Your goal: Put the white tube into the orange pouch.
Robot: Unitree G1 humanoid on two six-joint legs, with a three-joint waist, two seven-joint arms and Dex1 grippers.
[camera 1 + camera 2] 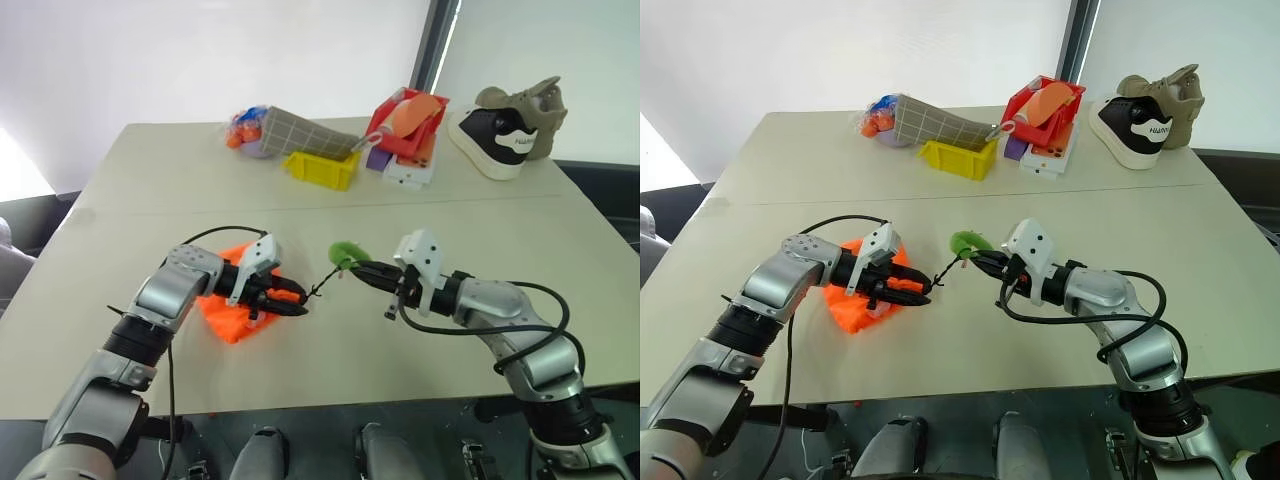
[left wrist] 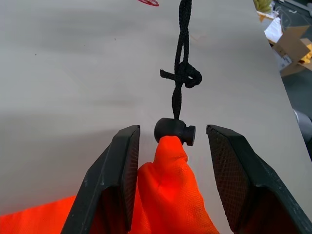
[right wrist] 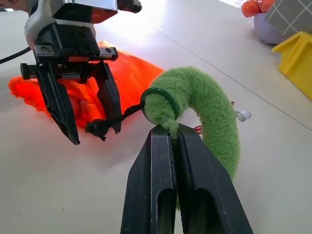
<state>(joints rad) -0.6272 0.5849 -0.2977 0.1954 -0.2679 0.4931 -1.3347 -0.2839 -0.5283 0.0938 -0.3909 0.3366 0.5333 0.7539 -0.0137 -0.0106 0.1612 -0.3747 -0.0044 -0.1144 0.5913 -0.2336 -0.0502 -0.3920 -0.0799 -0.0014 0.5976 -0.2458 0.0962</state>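
Note:
The orange pouch [image 1: 225, 312] lies on the table at the front left, its neck gathered at a black cord stopper [image 2: 174, 131]. My left gripper [image 1: 298, 300] is open, one finger on each side of that neck. The black cord [image 2: 183, 48] runs from the stopper to a green ring on a fuzzy green loop [image 3: 214, 112]. My right gripper [image 3: 170, 127] is shut on that loop, holding it above the table. The white tube is mostly hidden behind the loop; a small whitish tip [image 3: 242, 115] with red-pink traces pokes out on the table.
At the back of the table stand a yellow bin [image 1: 320, 168], a red bin [image 1: 405, 125] with a peach-orange object in it, a checked bag [image 1: 300, 130] and a pair of shoes [image 1: 510, 125]. The table's front edge runs just below both arms.

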